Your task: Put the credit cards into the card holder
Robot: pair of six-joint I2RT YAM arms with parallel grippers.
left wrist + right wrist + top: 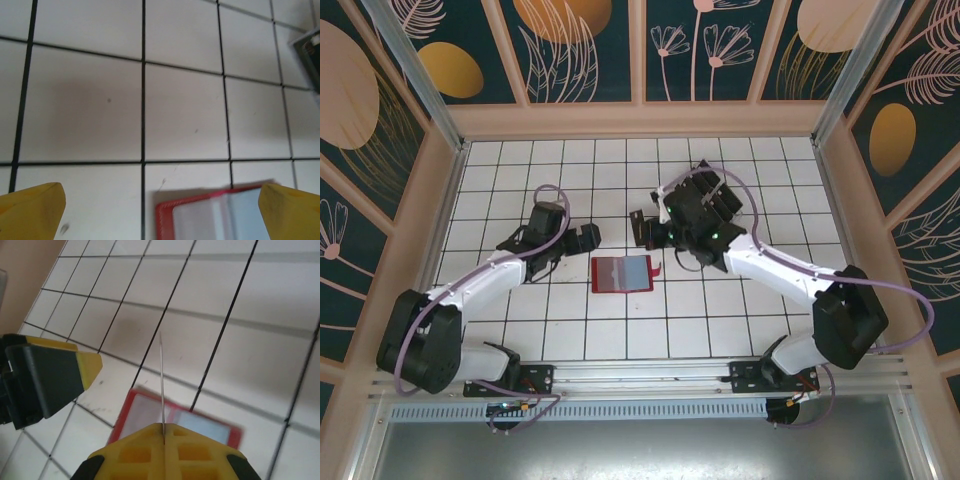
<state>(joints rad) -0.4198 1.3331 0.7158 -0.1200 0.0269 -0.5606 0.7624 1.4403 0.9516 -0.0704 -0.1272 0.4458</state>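
The card holder (620, 273) lies open on the tiles, red-rimmed with pale clear pockets inside; it also shows in the left wrist view (220, 217) and the right wrist view (210, 424). My right gripper (163, 426) is shut on one credit card (161, 375), seen edge-on as a thin line standing above the holder. From above, that gripper (642, 230) hangs just behind the holder's right half. My left gripper (590, 238) is open, just behind the holder's left corner, its yellow fingertips (37, 205) spread wide with nothing between them.
The left gripper's dark and yellow finger (55, 372) sits close to the left of the held card. A dark object's corner (307, 47) pokes in at the far right. Wooden walls (450, 160) ring the white tiled floor.
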